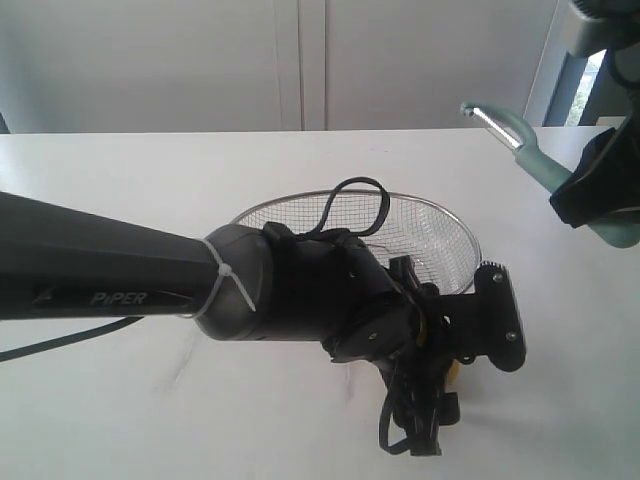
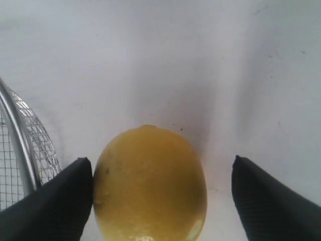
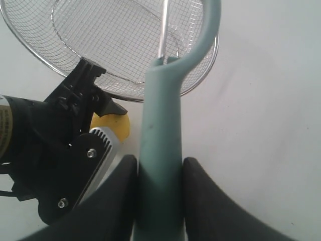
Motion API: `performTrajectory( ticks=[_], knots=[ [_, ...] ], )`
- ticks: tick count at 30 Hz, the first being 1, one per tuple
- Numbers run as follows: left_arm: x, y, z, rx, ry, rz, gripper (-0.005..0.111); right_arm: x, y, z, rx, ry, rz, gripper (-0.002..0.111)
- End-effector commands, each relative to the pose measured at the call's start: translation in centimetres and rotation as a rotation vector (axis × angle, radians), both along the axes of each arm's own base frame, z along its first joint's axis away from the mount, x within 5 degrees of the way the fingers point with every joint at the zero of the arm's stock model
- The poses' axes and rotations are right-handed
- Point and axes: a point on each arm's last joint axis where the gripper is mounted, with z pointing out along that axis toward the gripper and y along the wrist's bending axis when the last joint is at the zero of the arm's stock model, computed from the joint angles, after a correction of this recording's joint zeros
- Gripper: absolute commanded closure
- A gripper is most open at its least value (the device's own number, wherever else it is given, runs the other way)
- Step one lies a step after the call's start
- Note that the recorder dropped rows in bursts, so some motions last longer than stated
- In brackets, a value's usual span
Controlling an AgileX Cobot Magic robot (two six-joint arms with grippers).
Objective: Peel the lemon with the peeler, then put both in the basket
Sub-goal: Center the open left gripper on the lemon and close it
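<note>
Closest to us in the exterior view, the left arm [image 1: 110, 270] lies across the frame, a black tube lettered PiPER with a white cable tie [image 1: 225, 280] around it. At its end the left gripper [image 2: 160, 160] hangs low over the white table [image 2: 175, 60], and its jaws stand apart. Between them sits the lemon [image 2: 150, 186], bright yellow, on the tabletop; one finger [image 2: 50, 206] touches its side, while the other stands well clear of it. The table is matte white; we make out a few faint dark specks and scuffs on it, and a soft shadow around the fruit. Just beside the lemon rises the thick metal rim of the basket [image 1: 440, 240], fine silver mesh, standing on the same table; the lemon lies outside it.

Further off and raised in the air, the right gripper [image 3: 160, 161] is clamped on the pale teal handle of the peeler [image 1: 515, 135], both pads [image 3: 205, 201] pressed against it. The hooked head with its metal blade points up, to the right of the basket in the exterior view. Beyond the table's far edge we see a plain pale wall [image 1: 200, 60] of flat panels with vertical seams, and at the far right a window [image 1: 585, 85] with a dark frame, daylight showing through it
</note>
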Motion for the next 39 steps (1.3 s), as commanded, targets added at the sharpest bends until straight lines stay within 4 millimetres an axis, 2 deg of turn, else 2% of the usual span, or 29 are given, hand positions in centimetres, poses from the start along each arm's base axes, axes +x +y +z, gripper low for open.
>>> performTrajectory(
  ticks=[1,9,16,22,23,25,26,28,34,39],
  knots=[
    [-0.4,0.4,-1.3,0.070,0.067,0.033,0.035,0.0,-0.2,0.5,0.011,-0.025,-0.014,0.108],
    [-0.6,0.9,-1.5,0.123,0.089,0.039,0.035,0.0,-0.2,0.5,0.011,-0.025,-0.014,0.108],
    [-1.3,1.3,-1.8,0.193,0.127,0.040,0.041,0.0,-0.2,0.5,0.014,-0.024,-0.017,0.108],
    [-1.6,1.0,-1.8,0.178,0.119,0.029,0.042,0.0,-0.2,0.5,0.014,-0.024,-0.017,0.108],
    [-1.6,1.0,-1.8,0.178,0.119,0.029,0.044,0.0,-0.2,0.5,0.014,-0.024,-0.017,0.108],
    [-1.6,1.0,-1.8,0.178,0.119,0.029,0.064,0.0,-0.2,0.5,0.014,-0.024,-0.017,0.108],
    [-1.6,1.0,-1.8,0.178,0.119,0.029,0.082,0.0,-0.2,0.5,0.014,-0.024,-0.017,0.108],
    [-1.6,1.0,-1.8,0.178,0.119,0.029,0.104,0.0,-0.2,0.5,0.014,-0.024,-0.017,0.108],
    [-1.8,1.1,0.1,0.132,0.125,0.060,0.107,0.0,-0.2,0.5,0.014,-0.024,-0.017,0.108],
    [-2.1,1.8,3.9,0.059,0.098,0.060,0.107,0.0,-0.2,0.5,0.014,-0.026,-0.018,0.108]
  ],
)
